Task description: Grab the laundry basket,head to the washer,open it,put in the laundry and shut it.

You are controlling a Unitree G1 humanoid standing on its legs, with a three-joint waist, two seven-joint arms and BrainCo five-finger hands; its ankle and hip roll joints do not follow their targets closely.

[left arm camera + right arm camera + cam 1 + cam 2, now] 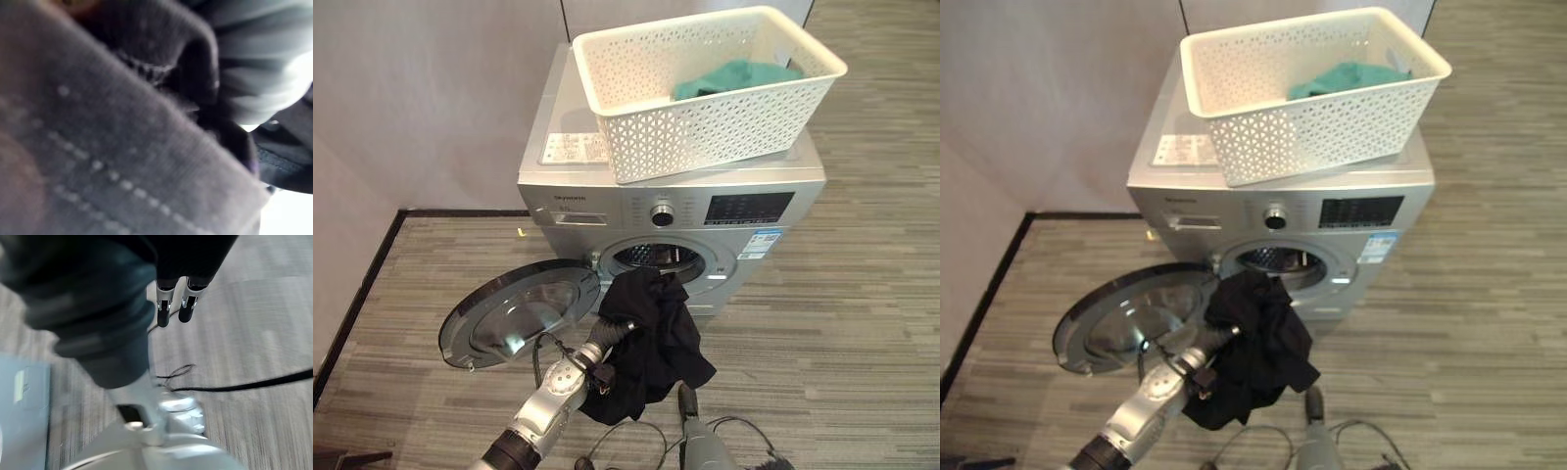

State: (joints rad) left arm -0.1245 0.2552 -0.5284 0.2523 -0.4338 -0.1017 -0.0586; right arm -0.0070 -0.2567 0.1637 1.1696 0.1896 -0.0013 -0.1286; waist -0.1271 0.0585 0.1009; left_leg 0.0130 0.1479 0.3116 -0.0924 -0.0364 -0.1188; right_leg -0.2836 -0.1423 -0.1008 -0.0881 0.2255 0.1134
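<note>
The laundry basket [710, 93], white with lattice walls, is sitting on top of the silver washer [671, 211], tilted slightly and overhanging the front edge above the control panel. A teal garment [734, 78] is lying inside it toward the far right corner. The washer is standing against a pale wall [431, 98] on a striped grey floor [842, 323]. Its round door [519, 311] is hanging wide open to the left, glass facing up, leaving the drum opening [661, 257] exposed.

A black garment [651, 343] is hanging in front of the lower edge of the drum opening, bunched at the top and trailing down toward the floor, partly covering the opening's rim. The left hand [612, 331] is reaching up from the lower left into the garment's upper fold; its fingers are closed on the cloth, gripping it. The left wrist view is showing dark knitted fabric pressed close.

The right hand [173, 306] is hanging low beside the garment's bottom edge, its fingers pointing straight down, relaxed and holding nothing.

A sticker and printed panels are showing on the washer's front and top, but the writing is too small to read.
</note>
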